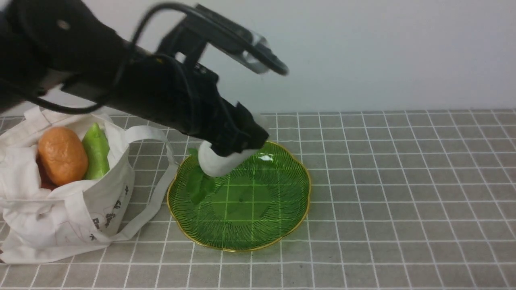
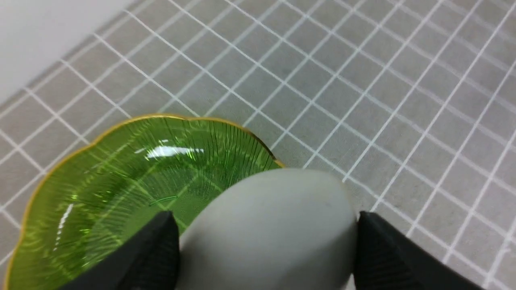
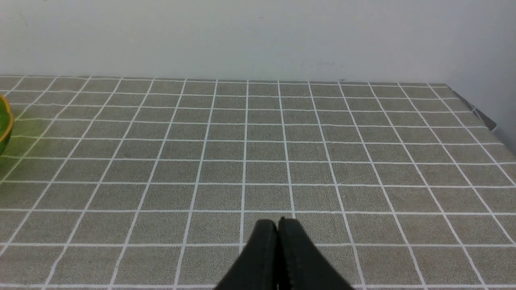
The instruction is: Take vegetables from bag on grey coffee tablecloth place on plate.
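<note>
1. Progress: transfer of the white vegetable (image 1: pixel 221 161) is in hand. The left gripper (image 2: pixel 266 241) has its jaws spread fairly wide, one to each side of the vegetable, gripping it above the plate (image 1: pixel 242 235).
2. Done: no vegetable lies on the visible part of the plate.
3. Remaining: lower and release the held piece, then transfer the orange-brown vegetable (image 1: pixel 63 156) and the green vegetable (image 1: pixel 96 152). Both sit in the mouth of the bag (image 1: pixel 102 205), left of the plate. A reddish item beneath them is too hidden to identify.
4. Right gripper (image 3: pixel 281 257): fingertips together, nothing between them, over the cloth (image 3: pixel 262 173).
5. Held piece: smooth, oblong, rounded end, green leaves.
6. Bagged pieces: one oval with a lightly dimpled skin; one slender and pointed.
7. Plate: translucent green, finely ribbed, scalloped gold rim.
8. Bag: soft, creased white fabric, looped handles, dark print.
9. Cloth: grey, flat, white grid.
</note>
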### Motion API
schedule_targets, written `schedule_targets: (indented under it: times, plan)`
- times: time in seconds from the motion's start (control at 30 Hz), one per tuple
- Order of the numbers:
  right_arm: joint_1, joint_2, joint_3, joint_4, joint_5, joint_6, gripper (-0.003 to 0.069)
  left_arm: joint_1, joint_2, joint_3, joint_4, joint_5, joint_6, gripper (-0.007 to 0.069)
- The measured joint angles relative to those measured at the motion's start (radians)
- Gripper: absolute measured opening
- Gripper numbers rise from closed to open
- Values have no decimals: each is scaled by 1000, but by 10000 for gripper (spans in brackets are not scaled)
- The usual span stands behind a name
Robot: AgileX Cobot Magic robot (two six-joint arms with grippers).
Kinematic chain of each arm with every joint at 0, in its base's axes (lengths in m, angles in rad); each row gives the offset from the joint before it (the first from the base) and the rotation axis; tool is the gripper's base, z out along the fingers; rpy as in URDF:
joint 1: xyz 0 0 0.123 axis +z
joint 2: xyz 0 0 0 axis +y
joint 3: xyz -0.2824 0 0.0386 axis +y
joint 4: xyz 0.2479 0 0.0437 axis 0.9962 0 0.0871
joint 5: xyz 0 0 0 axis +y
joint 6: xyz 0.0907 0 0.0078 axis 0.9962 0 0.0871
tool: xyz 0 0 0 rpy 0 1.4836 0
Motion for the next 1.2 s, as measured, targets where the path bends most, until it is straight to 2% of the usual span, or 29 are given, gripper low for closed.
schedule_targets:
  times: [0.17, 0.37, 0.5, 0.53, 0.6, 0.8, 0.87, 0.97, 1.0, 1.03, 1.1, 1.13, 1.2]
  plan:
    - [0, 0, 0, 0, 0, 0, -13, -43, 142, 0, 77, -83, -4, 489]
    - [0, 0, 0, 0, 0, 0, -13, -49, 234, 0, 95, -148, -32, 490]
    - [0, 0, 0, 0, 0, 0, -13, -49, 240, 0, 95, -148, -60, 564]
    - [0, 0, 0, 0, 0, 0, -13, -49, 238, 0, 96, -141, -80, 615]
    - [0, 0, 0, 0, 0, 0, -13, -49, 225, 0, 100, -125, -102, 667]
    - [0, 0, 0, 0, 0, 0, -13, -49, 143, 0, 118, -111, -123, 670]
    - [0, 0, 0, 0, 0, 0, -13, -49, 89, 0, 126, -95, -138, 609]
    - [0, 0, 0, 0, 0, 0, -13, -49, -9, 0, 137, -75, -171, 462]
    - [0, 0, 0, 0, 0, 0, -13, -49, -42, 0, 144, -70, -181, 402]
    - [0, 0, 0, 0, 0, 0, -13, -49, -101, 0, 157, -65, -201, 282]
    - [0, 0, 0, 0, 0, 0, -13, -49, -181, 0, 178, -63, -218, 128]
    - [0, 0, 0, 0, 0, 0, -13, -49, -227, 0, 189, -62, -224, 72]
    - [0, 0, 0, 0, 0, 0, -13, -49, -297, 0, 208, -60, -246, 22]
